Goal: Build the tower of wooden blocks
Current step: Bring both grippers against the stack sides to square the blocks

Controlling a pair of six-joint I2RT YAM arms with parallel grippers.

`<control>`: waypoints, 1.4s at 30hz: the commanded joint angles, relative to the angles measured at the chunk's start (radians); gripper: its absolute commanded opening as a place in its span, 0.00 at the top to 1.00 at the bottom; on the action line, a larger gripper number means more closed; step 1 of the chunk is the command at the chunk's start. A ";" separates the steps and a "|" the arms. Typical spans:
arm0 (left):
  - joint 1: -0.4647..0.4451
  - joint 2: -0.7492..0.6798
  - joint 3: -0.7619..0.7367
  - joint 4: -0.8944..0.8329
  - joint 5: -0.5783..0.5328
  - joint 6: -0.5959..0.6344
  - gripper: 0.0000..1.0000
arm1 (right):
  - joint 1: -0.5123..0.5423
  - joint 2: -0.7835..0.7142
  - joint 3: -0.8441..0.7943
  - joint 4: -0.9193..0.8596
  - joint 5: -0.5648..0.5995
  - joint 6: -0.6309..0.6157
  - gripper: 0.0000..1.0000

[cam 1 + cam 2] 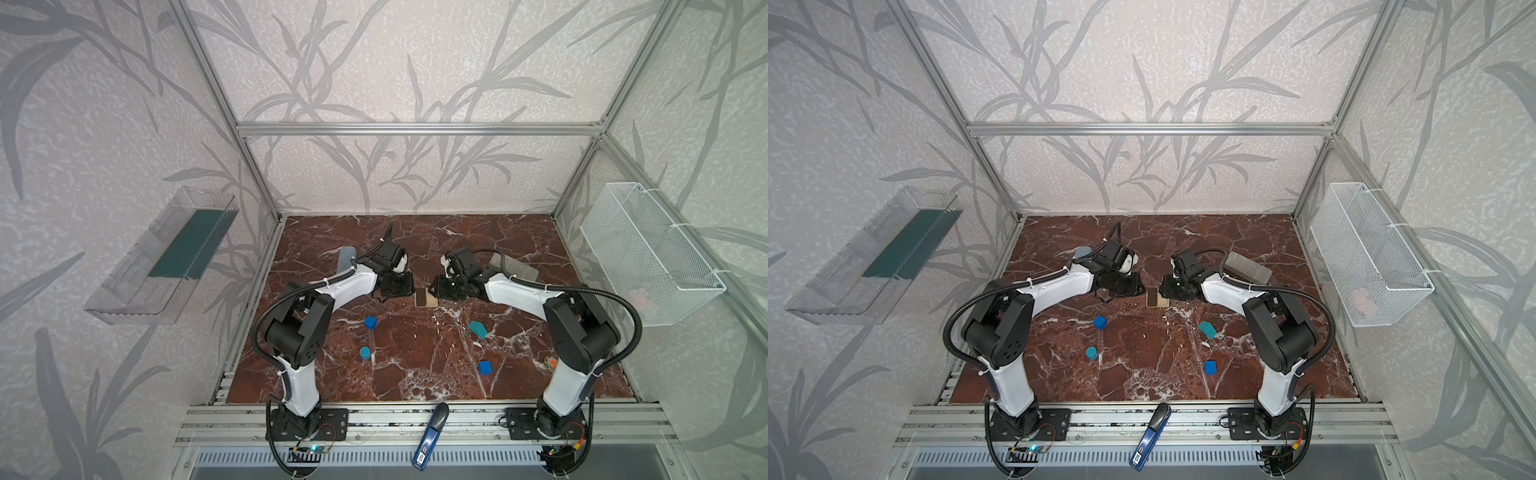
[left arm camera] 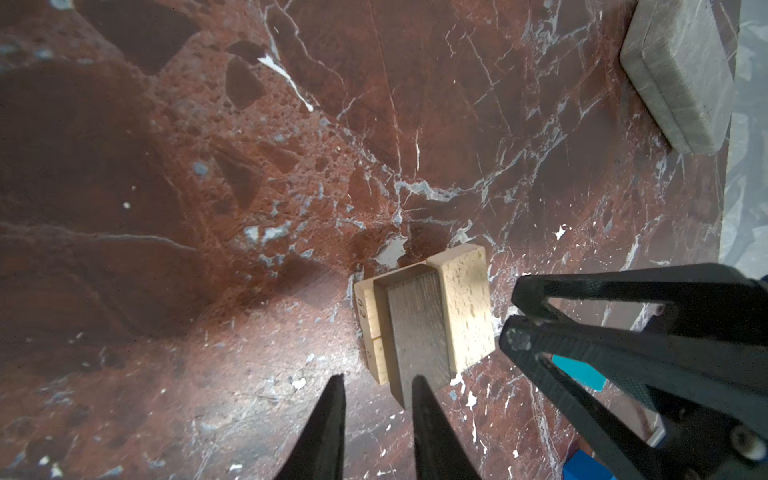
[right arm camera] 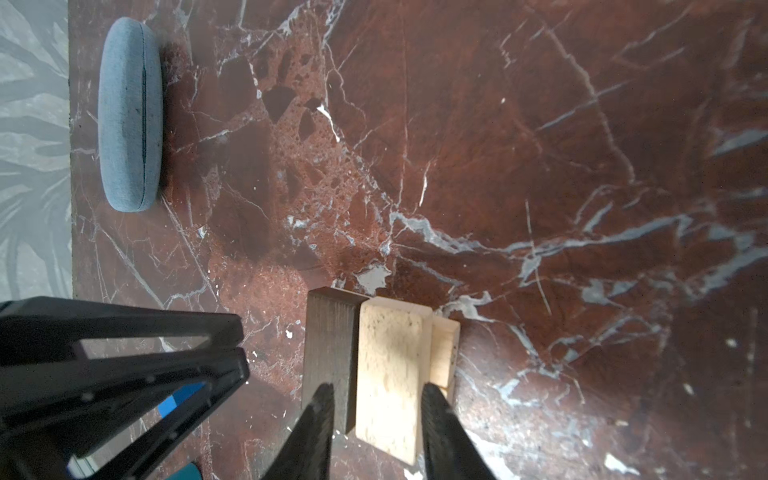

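Tower [image 1: 424, 297] is just a low stack near the bench [image 1: 415, 353] middle: dark brown bar [image 2: 417, 328] and pale bar [image 3: 390, 374] laid side by side on pale ones. At its 9 o'clock the left claw [image 2: 378, 380] is narrowly parted, nothing gripped. At 3 o'clock the right claw [image 3: 378, 388] is parted just above the pale bar. Blue cube [image 1: 370, 322] and blue cylinder [image 1: 365, 353] are scattered at 7 o'clock, teal block [image 1: 477, 329] and second blue cube [image 1: 484, 367] at 5.

A: Top views?
B: High in front, side by side, looking down on the whole marble table [image 1: 415, 353].
A: Wrist views?
B: Close above it, from opposite sides, sharing the stacked bars [image 2: 424, 320].
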 commanded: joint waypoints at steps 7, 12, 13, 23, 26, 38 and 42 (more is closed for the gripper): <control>-0.013 0.020 0.030 0.001 0.024 -0.013 0.72 | -0.007 -0.003 -0.013 0.011 -0.014 0.016 0.63; -0.015 0.033 0.036 0.013 0.029 -0.026 0.78 | -0.007 0.006 -0.011 0.014 -0.026 0.018 0.63; -0.017 0.035 0.039 0.013 0.031 -0.028 0.78 | -0.008 0.007 -0.011 0.015 -0.026 0.018 0.63; -0.021 0.056 0.051 0.008 0.036 -0.029 0.80 | -0.008 0.009 -0.010 -0.006 -0.013 0.006 0.63; -0.025 0.060 0.054 0.011 0.038 -0.032 0.80 | -0.009 0.013 -0.010 -0.005 -0.014 0.005 0.63; -0.030 0.075 0.062 0.017 0.047 -0.032 0.80 | -0.010 0.023 -0.009 -0.008 -0.022 0.003 0.64; -0.031 0.077 0.063 0.017 0.049 -0.032 0.81 | -0.012 0.027 -0.010 0.000 -0.028 0.008 0.64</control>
